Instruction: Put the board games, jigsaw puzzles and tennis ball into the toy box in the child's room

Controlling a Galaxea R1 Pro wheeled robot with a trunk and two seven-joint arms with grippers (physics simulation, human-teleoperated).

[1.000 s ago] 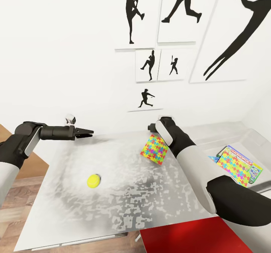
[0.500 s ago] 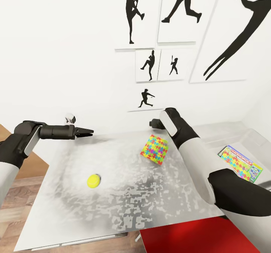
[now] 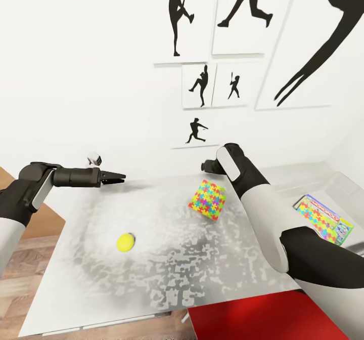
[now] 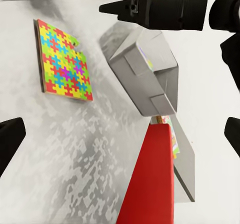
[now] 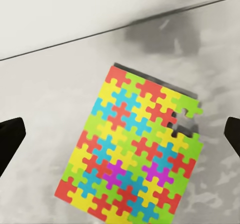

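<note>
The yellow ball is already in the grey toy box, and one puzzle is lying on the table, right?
Not quite. The tennis ball is not in the toy box; it sits on the table, as the head view shows. The rest is right: one jigsaw puzzle lies on the table.

Matt, mottled grey-white table (image 3: pixel 151 274), a thin cardboard-like jigsaw puzzle (image 3: pixel 207 200) with bright print, and a fuzzy-looking tennis ball (image 3: pixel 125 242).

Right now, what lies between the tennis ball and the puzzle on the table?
Nothing: in the head view, bare mottled table separates the tennis ball from the puzzle.
</note>
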